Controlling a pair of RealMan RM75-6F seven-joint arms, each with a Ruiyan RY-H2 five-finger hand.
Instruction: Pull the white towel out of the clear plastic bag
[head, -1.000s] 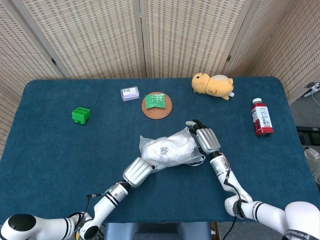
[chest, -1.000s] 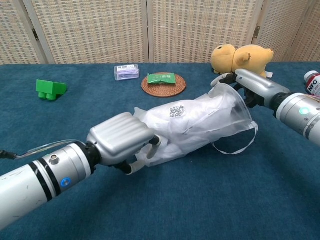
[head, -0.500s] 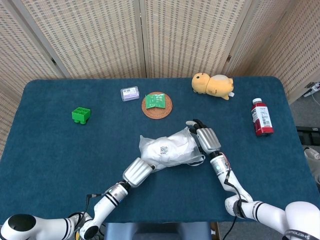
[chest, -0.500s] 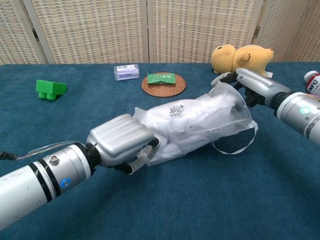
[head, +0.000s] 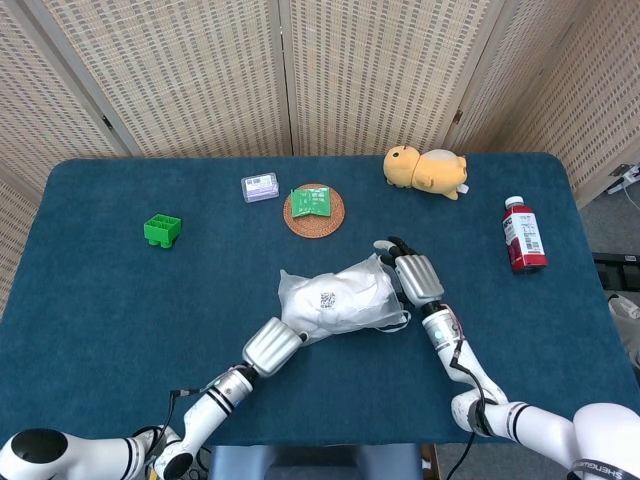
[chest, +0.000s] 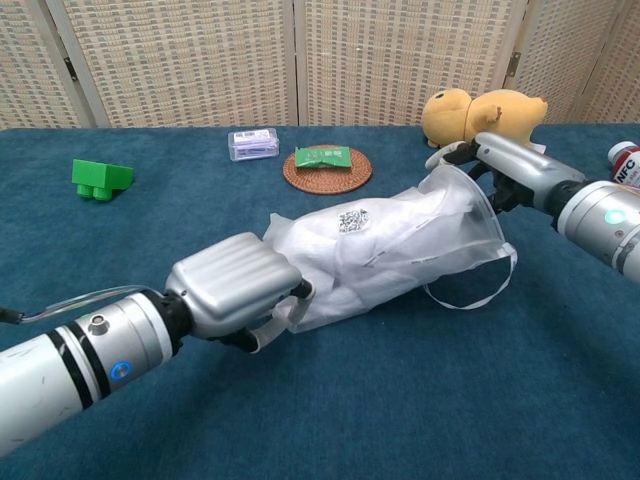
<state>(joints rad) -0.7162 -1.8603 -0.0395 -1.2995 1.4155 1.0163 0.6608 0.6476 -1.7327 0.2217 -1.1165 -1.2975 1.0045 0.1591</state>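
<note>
Lying between robot hands (chest: 232, 292): bagged towel (chest: 375, 245)

Green block (head: 161, 230), yellow plush (head: 427, 170), red bottle (head: 523, 234).

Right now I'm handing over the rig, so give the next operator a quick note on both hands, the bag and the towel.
Left robot hand: grips the closed end of the clear plastic bag.
Right robot hand: holds the bag's open mouth.
The bag lies mid-table with the white towel fully inside.
Done: both ends of the bag are held.
Left: pull the towel out through the mouth; none of it is out yet.
</note>
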